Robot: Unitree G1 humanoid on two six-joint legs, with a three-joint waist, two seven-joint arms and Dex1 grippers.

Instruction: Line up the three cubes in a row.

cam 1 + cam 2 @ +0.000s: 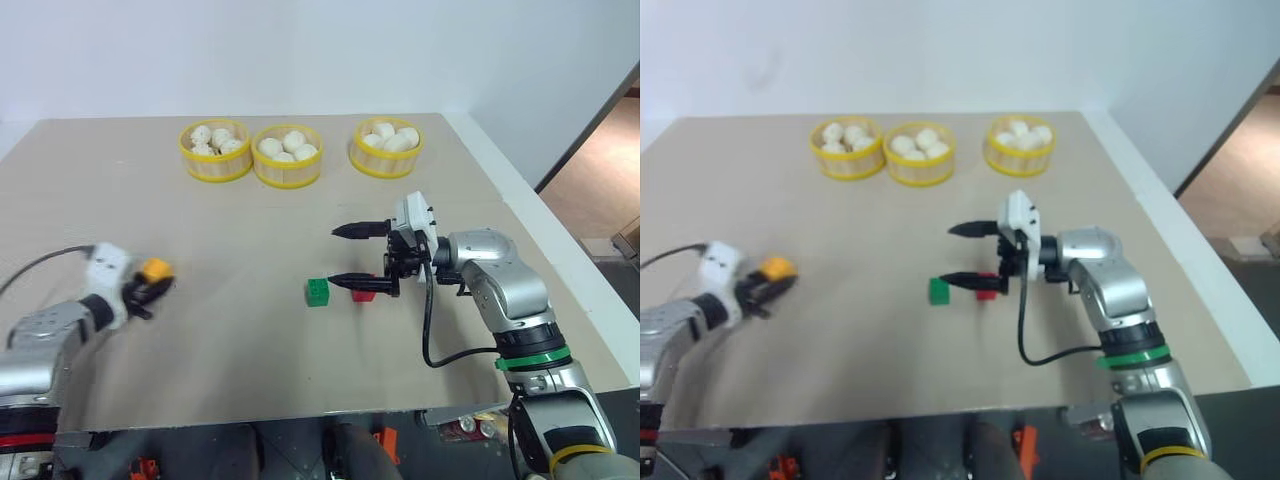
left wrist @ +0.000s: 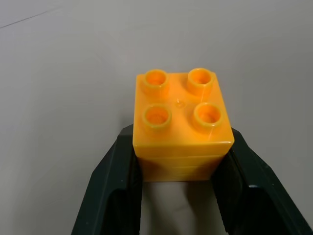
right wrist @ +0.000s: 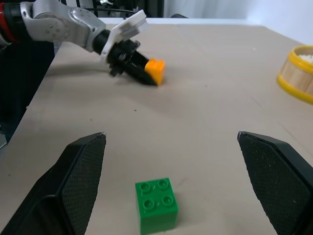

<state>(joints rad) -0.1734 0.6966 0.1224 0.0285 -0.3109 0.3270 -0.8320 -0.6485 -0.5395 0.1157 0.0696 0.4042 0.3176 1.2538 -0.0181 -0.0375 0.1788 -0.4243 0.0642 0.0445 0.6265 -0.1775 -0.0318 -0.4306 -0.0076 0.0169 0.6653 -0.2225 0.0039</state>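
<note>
On the tan table [image 1: 250, 330], three yellow-rimmed baskets [image 1: 286, 172] held white buns [image 1: 293, 141], while the left gripper [image 1: 152, 283] clamped the orange-yellow studded plastic cube [image 1: 156, 268] and the right gripper [image 1: 344, 256] gaped beside the green studded cube [image 1: 317, 292].

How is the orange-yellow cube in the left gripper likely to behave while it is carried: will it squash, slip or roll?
The orange-yellow cube looks like hard moulded plastic, so probably stiff. Its glossy flat sides, pinched by the left gripper, might slip. Set down, flat faces should keep it from rolling.
</note>
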